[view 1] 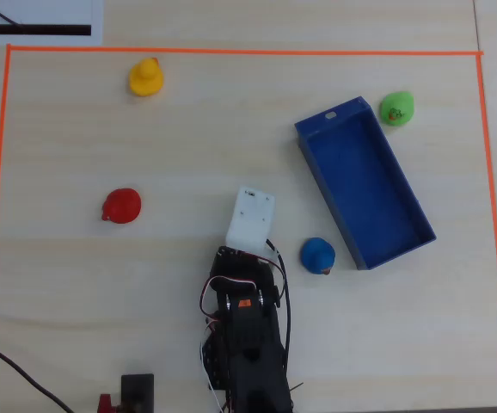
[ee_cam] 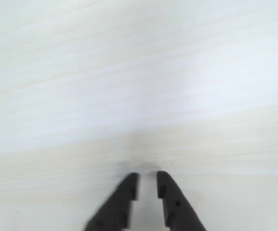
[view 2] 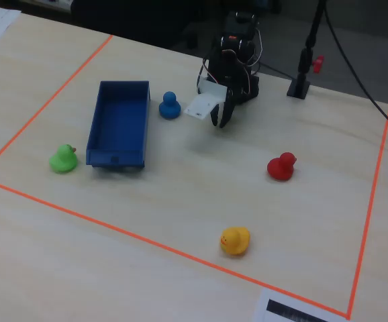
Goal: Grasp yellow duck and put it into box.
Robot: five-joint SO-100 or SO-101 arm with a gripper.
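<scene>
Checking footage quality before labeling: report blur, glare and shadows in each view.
Wrist view: soft and washed out, table grain smeared, gripper fingertips blurred, faint shadow under them. Overhead view: sharp, evenly lit, yellow duck and box crisp, hardly any shadows. Fixed view: dimmer, mild softness, box casting a short shadow at its near end, yellow duck clear.

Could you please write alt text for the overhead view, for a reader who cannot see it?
A black robot arm reaches up from the bottom edge over a pale wooden table marked with orange tape. Around it lie a yellow duck at the upper left, a red duck at left, a blue duck beside an empty blue box, and a green duck.
</scene>
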